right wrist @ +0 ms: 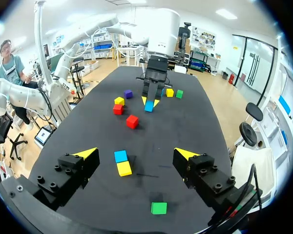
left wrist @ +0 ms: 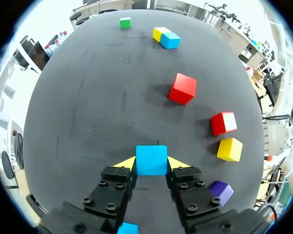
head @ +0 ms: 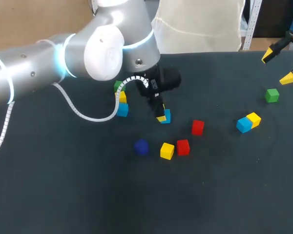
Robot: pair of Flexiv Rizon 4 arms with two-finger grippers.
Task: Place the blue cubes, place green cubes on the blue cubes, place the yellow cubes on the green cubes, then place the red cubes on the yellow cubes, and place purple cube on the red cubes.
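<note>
Left jaws clamped on blue cube [left wrist: 151, 160], mid-bench. Red cube [head: 198, 127] near it; toward near edge, second red cube [head: 183, 146] just beside yellow cube [head: 167, 150], purple cube [head: 141, 146] next. Right jaws wide apart over far right corner, near green cube [head: 272, 95] and blue-yellow pair [head: 243, 125], side by side.

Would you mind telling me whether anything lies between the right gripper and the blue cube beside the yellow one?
Yes: the yellow cube touches the blue cube on the side facing the right gripper, whose fingers are open. The green cube lies nearer the gripper, slightly aside.
</note>
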